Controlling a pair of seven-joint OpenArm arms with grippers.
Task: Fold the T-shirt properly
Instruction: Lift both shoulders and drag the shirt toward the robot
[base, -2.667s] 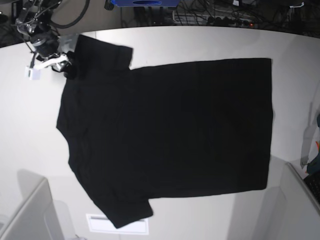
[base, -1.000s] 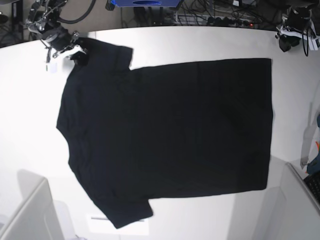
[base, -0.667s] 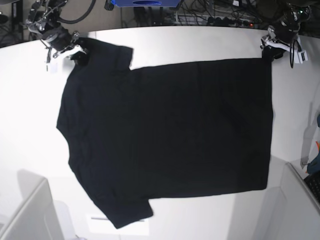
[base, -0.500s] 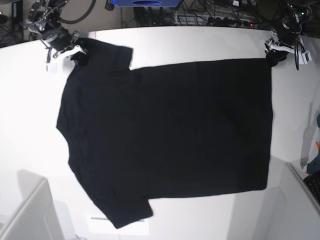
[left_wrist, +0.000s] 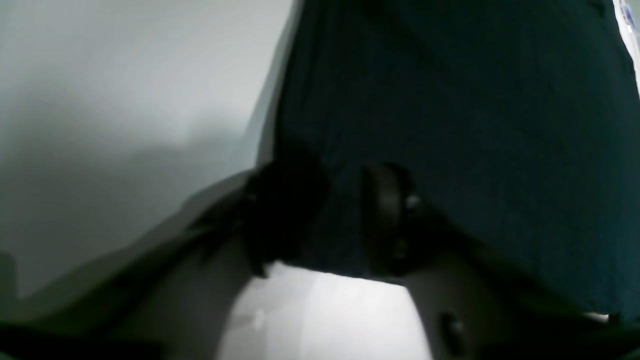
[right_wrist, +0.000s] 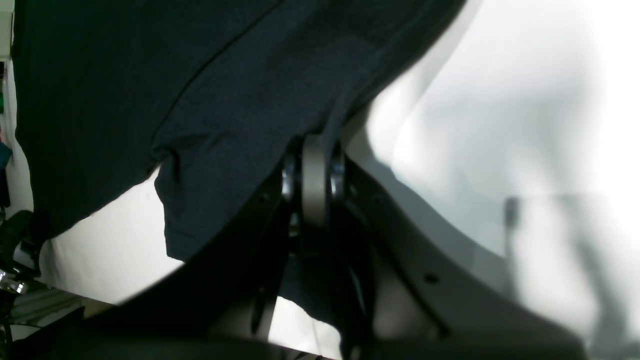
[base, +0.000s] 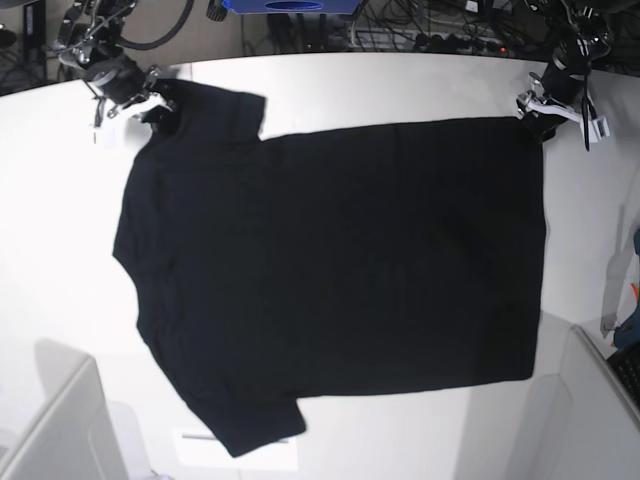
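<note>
The black T-shirt (base: 330, 260) lies spread flat, plain side up, on the white table (base: 400, 85). Its sleeves are at the left and its hem at the right. My right gripper (base: 152, 100) is at the far left sleeve. In the right wrist view the right gripper (right_wrist: 315, 155) is shut on a fold of the sleeve cloth (right_wrist: 125, 75). My left gripper (base: 536, 112) is at the shirt's far right hem corner. In the left wrist view the left gripper (left_wrist: 332, 200) stands with its two dark fingers apart, and the cloth (left_wrist: 475, 100) lies between them.
Cables and a blue object (base: 290, 5) run along the table's back edge. Grey panels stand at the front left (base: 60, 430) and front right (base: 590, 400). A white sheet (base: 200, 447) lies at the front edge, partly under the near sleeve.
My left gripper has come in from the far right and settled onto the shirt's far right corner. My right gripper has shifted slightly on the far sleeve. The shirt lies as before.
</note>
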